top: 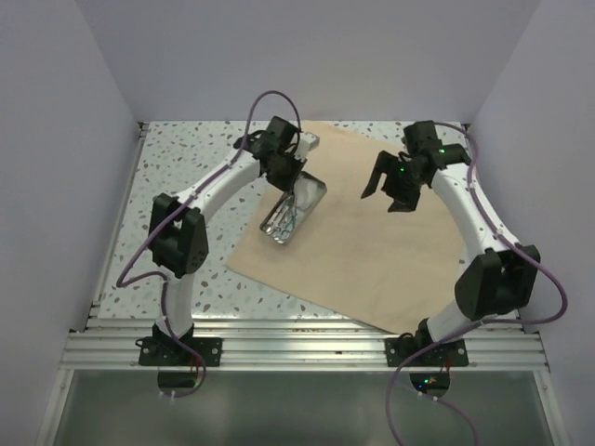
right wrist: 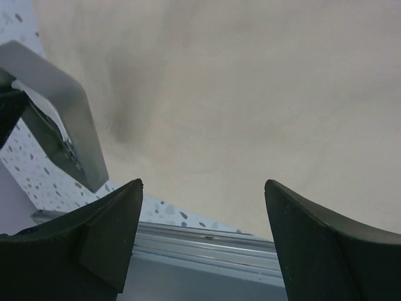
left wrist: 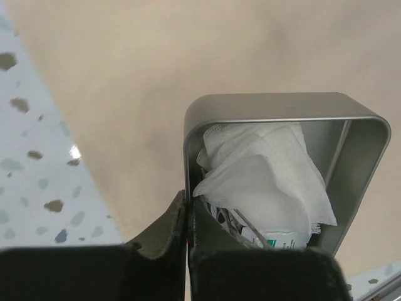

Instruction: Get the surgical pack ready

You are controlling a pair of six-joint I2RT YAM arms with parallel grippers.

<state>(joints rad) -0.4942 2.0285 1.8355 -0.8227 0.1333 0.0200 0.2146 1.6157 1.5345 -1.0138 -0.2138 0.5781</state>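
Tray (top: 296,206) is already loaded with gauze (left wrist: 263,169) and scissors (left wrist: 241,222). Your left tool (left wrist: 187,216) is clenched on its rim, over the paper sheet (top: 372,251) toward the bench's (top: 177,167) far edge. Your right tool (top: 395,186) hangs released. Folding the sheet looks like what's left.

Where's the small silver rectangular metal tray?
Silver metal tray: top view, left of centre, over the left part of the tan paper wrap sheet, wall pinched by the left gripper.

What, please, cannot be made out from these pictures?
- Left wrist view: gauze covers the instruments; their number is hidden.
- Left wrist view: the left pincer blocks the tray at its near end.
- Top view: the tray's contents are too small.
- Right wrist view: left edge cuts the tray.
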